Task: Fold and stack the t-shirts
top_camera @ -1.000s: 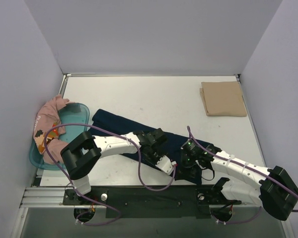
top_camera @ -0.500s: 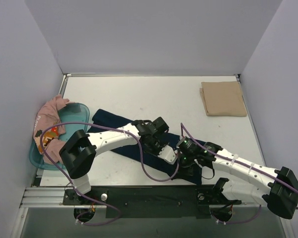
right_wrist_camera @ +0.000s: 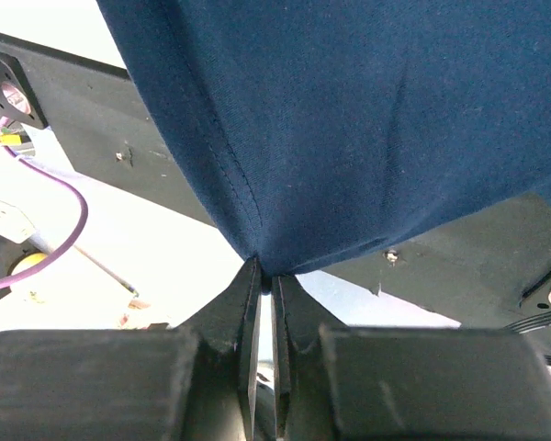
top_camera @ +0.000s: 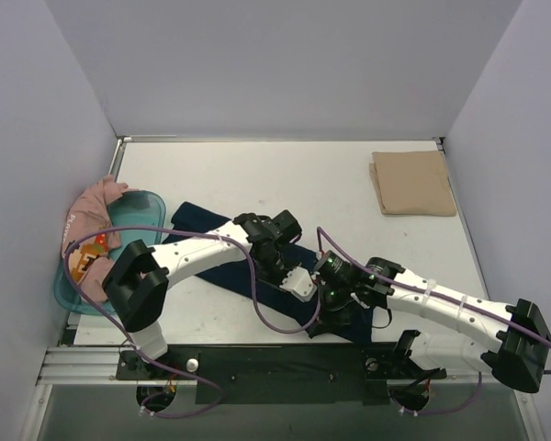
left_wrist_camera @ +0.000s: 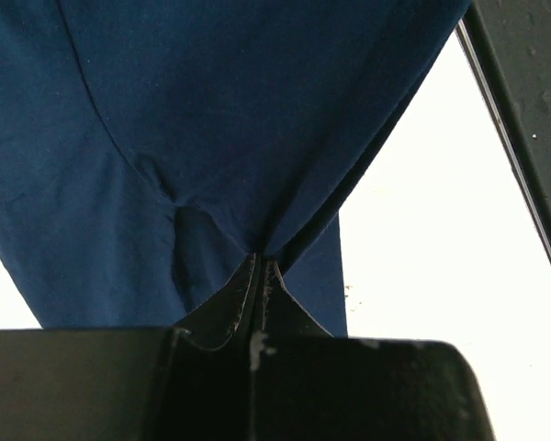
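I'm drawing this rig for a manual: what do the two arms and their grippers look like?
Both arms, left arm and right arm, have white tube-like links joined by black joint housings, with bulky black blocks near the bases. A purple cable loops loosely along each. The jaws are matte black, tapering to thin tips.

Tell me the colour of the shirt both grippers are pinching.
The shirt is plain dark navy, clearest in the left wrist view.
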Controlling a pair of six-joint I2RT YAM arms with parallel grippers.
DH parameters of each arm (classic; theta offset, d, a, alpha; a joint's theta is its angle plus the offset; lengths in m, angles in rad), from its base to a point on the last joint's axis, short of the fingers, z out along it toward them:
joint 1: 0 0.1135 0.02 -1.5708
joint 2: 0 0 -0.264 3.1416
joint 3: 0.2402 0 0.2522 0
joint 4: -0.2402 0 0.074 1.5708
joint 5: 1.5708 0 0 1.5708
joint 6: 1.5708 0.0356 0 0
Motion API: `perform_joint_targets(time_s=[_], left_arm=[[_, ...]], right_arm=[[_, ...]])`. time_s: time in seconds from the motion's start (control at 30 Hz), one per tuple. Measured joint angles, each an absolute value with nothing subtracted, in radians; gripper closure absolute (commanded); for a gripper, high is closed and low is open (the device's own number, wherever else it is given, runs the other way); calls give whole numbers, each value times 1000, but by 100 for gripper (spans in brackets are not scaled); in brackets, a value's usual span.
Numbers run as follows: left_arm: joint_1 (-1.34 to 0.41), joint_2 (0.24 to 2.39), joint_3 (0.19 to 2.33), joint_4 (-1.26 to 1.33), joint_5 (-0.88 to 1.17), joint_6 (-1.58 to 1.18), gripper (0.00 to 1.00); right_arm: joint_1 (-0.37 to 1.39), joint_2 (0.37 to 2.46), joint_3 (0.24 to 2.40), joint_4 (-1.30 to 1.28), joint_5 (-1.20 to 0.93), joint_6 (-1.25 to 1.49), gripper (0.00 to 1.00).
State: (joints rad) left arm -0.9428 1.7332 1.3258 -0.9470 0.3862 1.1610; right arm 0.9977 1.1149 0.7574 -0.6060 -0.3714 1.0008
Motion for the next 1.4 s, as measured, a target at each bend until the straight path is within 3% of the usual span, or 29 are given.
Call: perform_joint_targets(time_s=[0.27,0.5,0.8,1.27,1.33,1.4], left_arm=[[-928,1709,1328,-957,409,1167,100],[-920,1725,1330,-877,401,1054,100],[-873,1876,1436,-739,389,834,100],[-871,1920,1457,-609,334,710,100],[-871,1921,1457,-589,327,696,71],[-871,1922,1457,-563,320,674,56]], right_arm=[[982,1107,776,-591,-409,996,100],[723,1002,589,-539,-480,985,100],[405,1021,552,-516,-498,878,100],[228,1105,559,-496,-505,763,98],[217,1110,559,-496,-498,759,86],[201,1121,565,-496,-475,758,74]])
